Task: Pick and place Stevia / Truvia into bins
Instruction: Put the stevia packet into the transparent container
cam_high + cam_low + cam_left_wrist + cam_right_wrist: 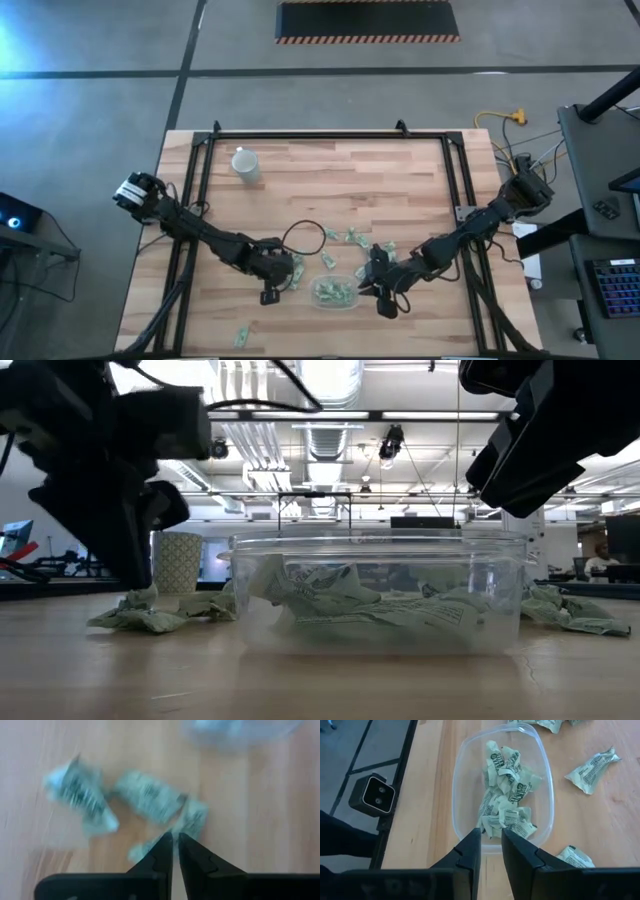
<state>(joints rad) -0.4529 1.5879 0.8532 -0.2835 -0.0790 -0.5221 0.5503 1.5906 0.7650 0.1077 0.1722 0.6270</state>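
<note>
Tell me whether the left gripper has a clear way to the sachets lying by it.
Probably yes. The left gripper sits just above the loose sachets on bare wood, nothing between them. Its fingers look nearly closed, so they would need to open first.

- High view: overhead, facing straight down on the whole table (330, 190) and both arms.
- Low view: at tabletop level, close against the clear bin (380, 595), facing the room behind.
- Left wrist: close above sachets (147, 797) on the wood.
- Right wrist: just above the bin (545, 780), shared with both wider views.
</note>
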